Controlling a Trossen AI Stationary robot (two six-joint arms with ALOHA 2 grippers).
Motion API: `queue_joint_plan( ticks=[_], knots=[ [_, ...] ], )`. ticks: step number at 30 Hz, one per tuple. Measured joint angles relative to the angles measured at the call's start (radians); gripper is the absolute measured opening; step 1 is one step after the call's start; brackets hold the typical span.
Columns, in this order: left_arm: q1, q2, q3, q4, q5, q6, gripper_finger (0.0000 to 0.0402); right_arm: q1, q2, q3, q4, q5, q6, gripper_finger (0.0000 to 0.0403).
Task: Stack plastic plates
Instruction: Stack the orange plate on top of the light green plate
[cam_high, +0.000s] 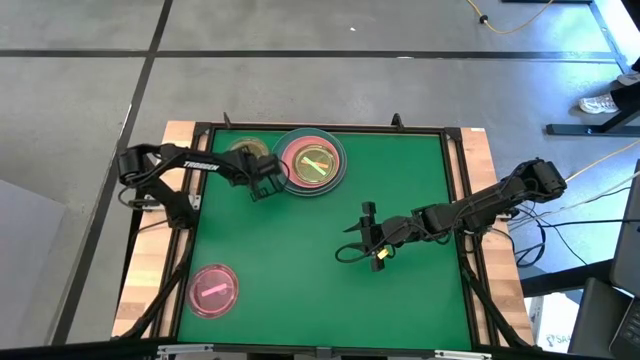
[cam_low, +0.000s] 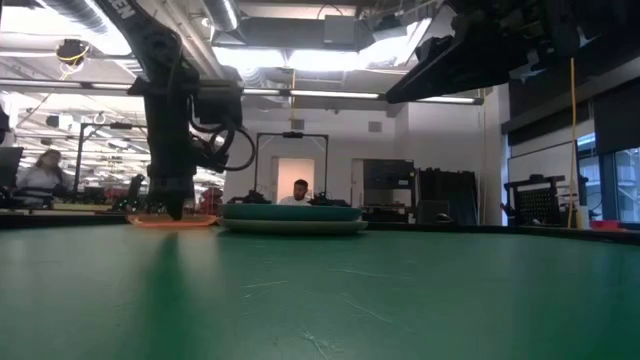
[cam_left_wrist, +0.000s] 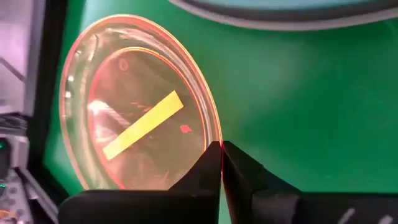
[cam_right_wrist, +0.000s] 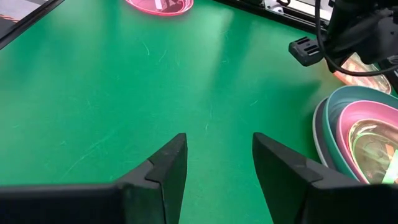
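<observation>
A small translucent orange plate with a yellow bar (cam_left_wrist: 134, 118) lies on the green table at the far left (cam_high: 246, 153). My left gripper (cam_high: 263, 184) is shut on its rim; it also shows in the low view (cam_low: 172, 208). Beside it stands a stack (cam_high: 311, 163) of large grey-white, teal and pink plates with smaller translucent plates inside, a green bar on top. Another small pink plate (cam_high: 212, 290) lies at the near left. My right gripper (cam_high: 374, 243) hovers open and empty over the table's middle right. My left gripper pinches the orange plate's rim (cam_left_wrist: 216, 138) between its two fingers, on the side nearest the table's front. The fingers (cam_low: 176, 200) point down from above. The plate (cam_low: 176, 220) lies about level, on or just above the table.
The stack (cam_low: 292, 217) stands right of the held plate, close to the left gripper. The table has a raised black frame (cam_high: 330, 128) along its far edge. Bare green surface (cam_right_wrist: 124, 93) lies between the right gripper and the near-left pink plate (cam_right_wrist: 160, 5).
</observation>
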Motion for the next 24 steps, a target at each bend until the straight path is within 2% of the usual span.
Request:
queue_joint_plan(
  ticks=[7,14,19,24],
  knots=[
    [-0.059,-0.077,0.000,-0.039,-0.089,-0.013,0.0002,0.000,0.000,0.000,0.001,0.000,0.000,0.0172],
    [-0.102,-0.196,0.000,-0.031,-0.109,-0.046,0.0002,0.000,0.000,0.000,0.002,0.009,0.000,0.0172],
    [-0.138,-0.258,0.000,0.056,-0.093,-0.061,0.0002,0.000,0.000,0.000,0.002,0.009,0.000,0.0172],
    [-0.169,-0.265,0.000,0.237,-0.040,-0.034,0.0002,0.000,0.000,0.000,0.002,0.010,0.000,0.0172]
  ],
)
